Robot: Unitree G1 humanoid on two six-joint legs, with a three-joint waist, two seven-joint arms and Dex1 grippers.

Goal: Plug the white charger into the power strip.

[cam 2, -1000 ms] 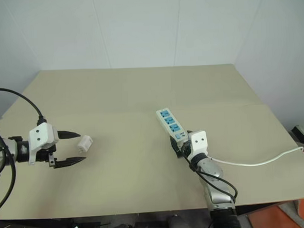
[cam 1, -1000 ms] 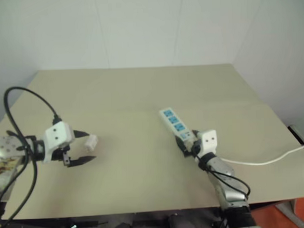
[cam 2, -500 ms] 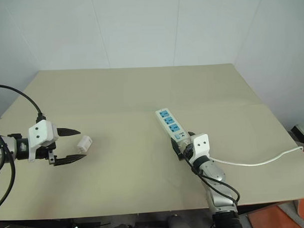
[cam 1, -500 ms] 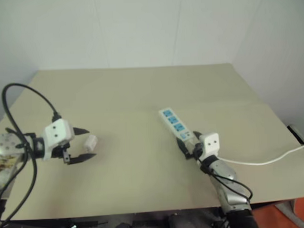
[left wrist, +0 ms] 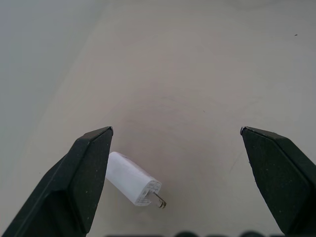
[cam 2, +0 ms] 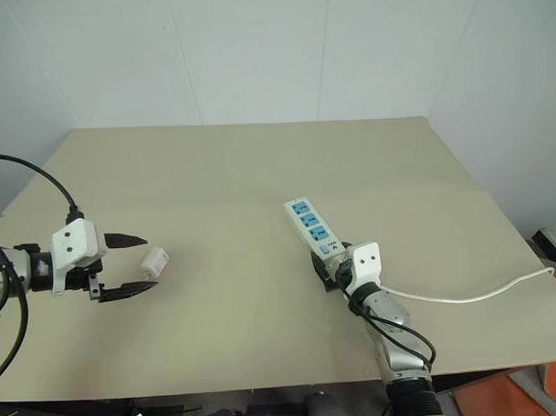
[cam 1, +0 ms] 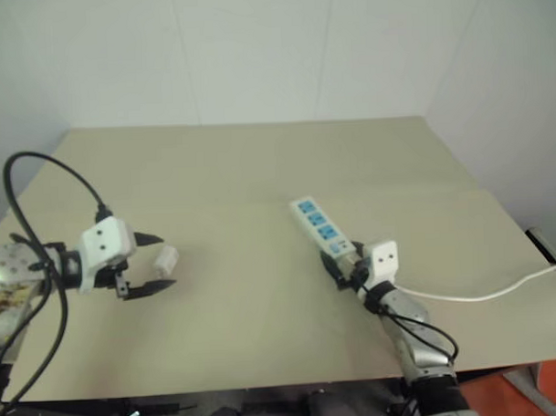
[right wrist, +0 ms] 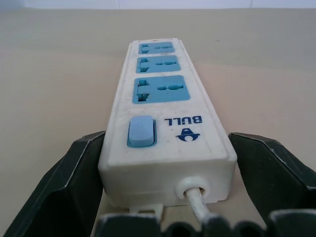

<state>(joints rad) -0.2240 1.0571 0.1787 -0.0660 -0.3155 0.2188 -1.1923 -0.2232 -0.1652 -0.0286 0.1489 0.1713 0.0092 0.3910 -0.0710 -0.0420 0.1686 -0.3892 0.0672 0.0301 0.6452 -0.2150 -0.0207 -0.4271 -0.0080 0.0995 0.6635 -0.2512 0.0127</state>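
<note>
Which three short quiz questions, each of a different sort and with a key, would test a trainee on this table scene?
1. True or false: the white charger lies on the table, unplugged.
2. The right gripper straddles which end of the power strip? A: the cord end. B: the far end.
3. How many blue sockets does the strip have?

Key: 1 true; 2 A; 3 three.
</note>
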